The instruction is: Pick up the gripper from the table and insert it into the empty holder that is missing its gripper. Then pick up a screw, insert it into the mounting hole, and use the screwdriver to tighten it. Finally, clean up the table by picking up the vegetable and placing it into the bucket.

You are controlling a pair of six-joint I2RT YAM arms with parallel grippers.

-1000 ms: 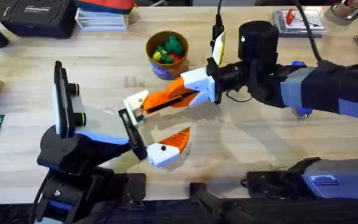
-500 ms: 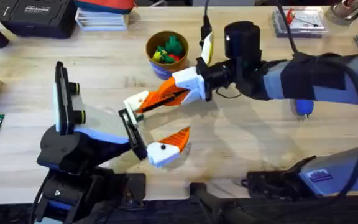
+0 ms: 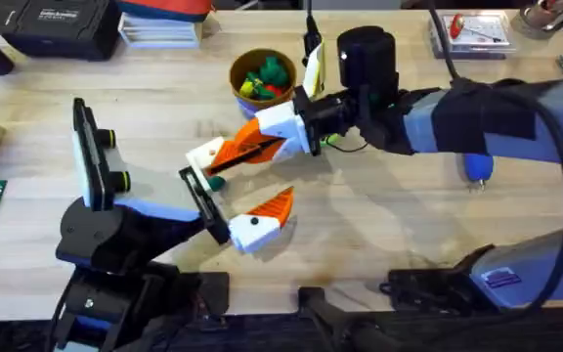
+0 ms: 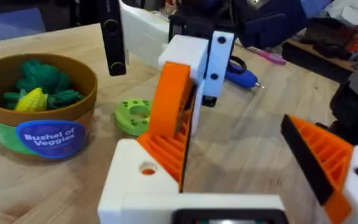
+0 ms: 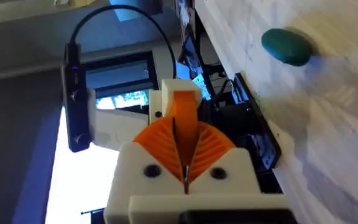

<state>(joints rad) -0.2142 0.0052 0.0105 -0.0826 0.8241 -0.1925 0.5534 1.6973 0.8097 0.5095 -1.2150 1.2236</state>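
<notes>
Right claw (image 3: pixel 225 156), pinching the gripper (image 3: pixel 247 149), has moved closer onto the left claw's holder (image 3: pixel 201 156), so insertion seems underway.

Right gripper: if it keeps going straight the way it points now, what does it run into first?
The right gripper points at the left arm's holder, and its tip is already at that white mount. That would be the first contact, though from overhead the height gap is unclear.
</notes>
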